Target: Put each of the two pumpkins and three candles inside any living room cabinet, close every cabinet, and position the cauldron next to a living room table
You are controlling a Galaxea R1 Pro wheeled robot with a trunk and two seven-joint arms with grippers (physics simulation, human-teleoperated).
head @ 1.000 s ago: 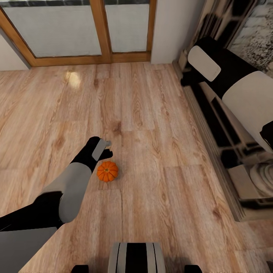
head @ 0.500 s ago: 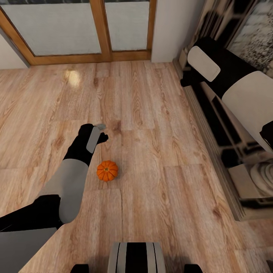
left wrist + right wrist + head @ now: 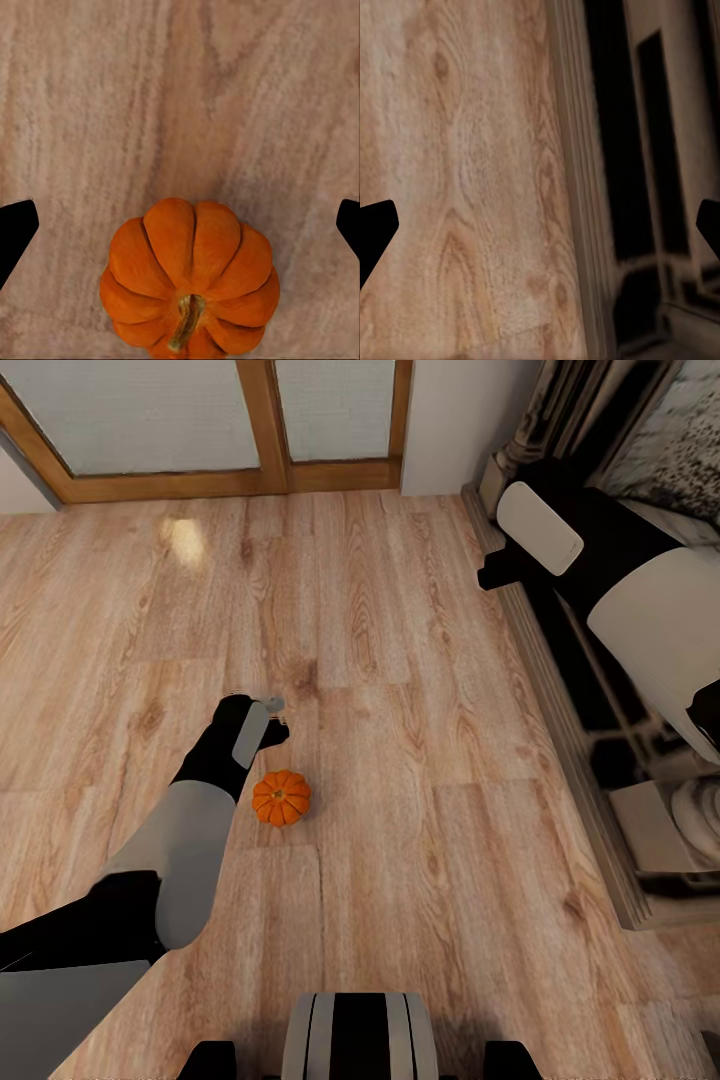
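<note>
Your left gripper (image 3: pixel 268 718) hung over the floor (image 3: pixel 420 740) just beyond the pumpkin (image 3: pixel 281 798), jaws spread wide and holding nothing, the fingertips at either edge of the wrist view with the pumpkin (image 3: pixel 189 281) sitting upright between them. Your right gripper (image 3: pixel 540 221) was wide open too, empty, beside the dark fireplace surround (image 3: pixel 590 690).

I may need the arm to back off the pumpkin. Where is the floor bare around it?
Bare planks lie between the pumpkin and the glass doors, and across to the fireplace surround. The left gripper crowds its far side.
</note>
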